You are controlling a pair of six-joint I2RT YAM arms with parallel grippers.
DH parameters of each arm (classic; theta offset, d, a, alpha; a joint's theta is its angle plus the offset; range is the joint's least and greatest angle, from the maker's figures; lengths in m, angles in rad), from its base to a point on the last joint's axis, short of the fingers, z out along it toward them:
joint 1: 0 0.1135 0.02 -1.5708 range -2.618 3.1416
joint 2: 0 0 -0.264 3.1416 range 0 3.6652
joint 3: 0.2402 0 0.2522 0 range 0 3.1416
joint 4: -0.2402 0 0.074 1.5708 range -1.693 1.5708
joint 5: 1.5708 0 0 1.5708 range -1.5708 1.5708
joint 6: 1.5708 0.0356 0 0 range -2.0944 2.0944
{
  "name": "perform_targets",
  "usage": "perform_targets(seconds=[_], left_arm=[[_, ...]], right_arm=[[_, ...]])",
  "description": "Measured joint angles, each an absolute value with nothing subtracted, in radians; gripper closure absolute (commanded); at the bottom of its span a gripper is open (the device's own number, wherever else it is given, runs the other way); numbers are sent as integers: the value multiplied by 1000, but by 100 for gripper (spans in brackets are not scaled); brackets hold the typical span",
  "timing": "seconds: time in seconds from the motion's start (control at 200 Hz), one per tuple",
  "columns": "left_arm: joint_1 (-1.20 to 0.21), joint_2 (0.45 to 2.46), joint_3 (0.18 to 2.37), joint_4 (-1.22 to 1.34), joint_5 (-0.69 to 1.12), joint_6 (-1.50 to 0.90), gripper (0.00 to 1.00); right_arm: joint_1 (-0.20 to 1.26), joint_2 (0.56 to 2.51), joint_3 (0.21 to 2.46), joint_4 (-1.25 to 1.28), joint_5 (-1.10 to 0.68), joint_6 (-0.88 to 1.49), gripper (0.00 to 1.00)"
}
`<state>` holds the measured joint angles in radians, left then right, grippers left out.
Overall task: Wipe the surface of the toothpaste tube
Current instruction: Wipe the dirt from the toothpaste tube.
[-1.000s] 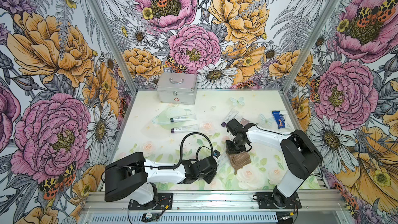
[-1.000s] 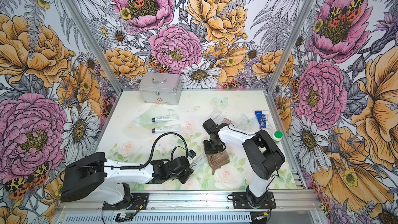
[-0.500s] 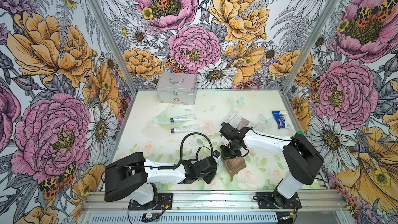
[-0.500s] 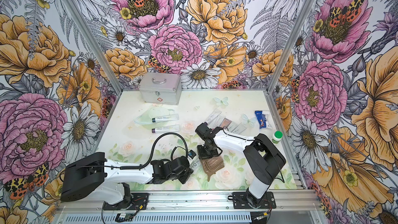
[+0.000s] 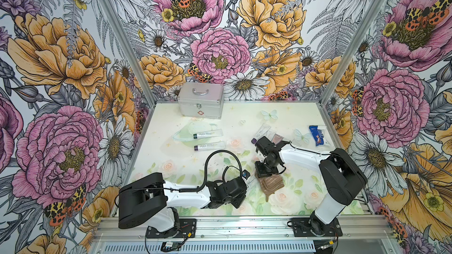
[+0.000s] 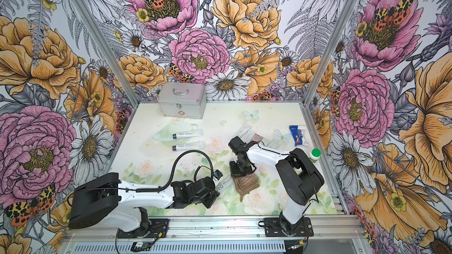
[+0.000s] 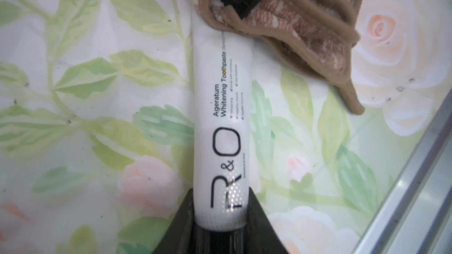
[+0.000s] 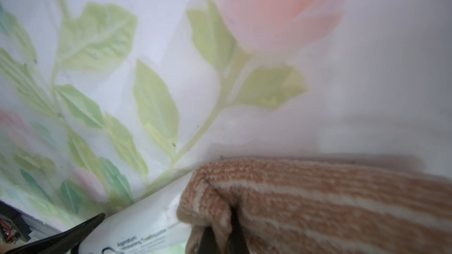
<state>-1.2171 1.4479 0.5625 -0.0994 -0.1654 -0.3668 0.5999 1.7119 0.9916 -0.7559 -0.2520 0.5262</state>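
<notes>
Right gripper (image 8: 221, 235) pinches cloth (image 7: 318, 32), seemingly touching toothpaste tube (image 7: 221, 118).

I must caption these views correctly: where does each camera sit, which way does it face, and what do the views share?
Both top views: from high, down on the table; both arms show.
Left wrist: along the toothpaste tube; left gripper, shut on it, shows.
Right wrist: low over the table; right gripper, shut on the cloth, shows.
Shared: both wrist views show the cloth over the toothpaste tube.
</notes>
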Motion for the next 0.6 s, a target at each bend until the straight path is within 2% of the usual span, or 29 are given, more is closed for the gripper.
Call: perform_targets(seconds=[0.285, 0.6], left_arm=[[-1217, 1448, 562, -100, -165, -367, 71], [-1217, 1446, 562, -110, -165, -367, 71]], right_arm=[[626, 1724, 1018, -785, -227, 519, 100], [775, 1676, 1002, -751, -257, 611, 100]])
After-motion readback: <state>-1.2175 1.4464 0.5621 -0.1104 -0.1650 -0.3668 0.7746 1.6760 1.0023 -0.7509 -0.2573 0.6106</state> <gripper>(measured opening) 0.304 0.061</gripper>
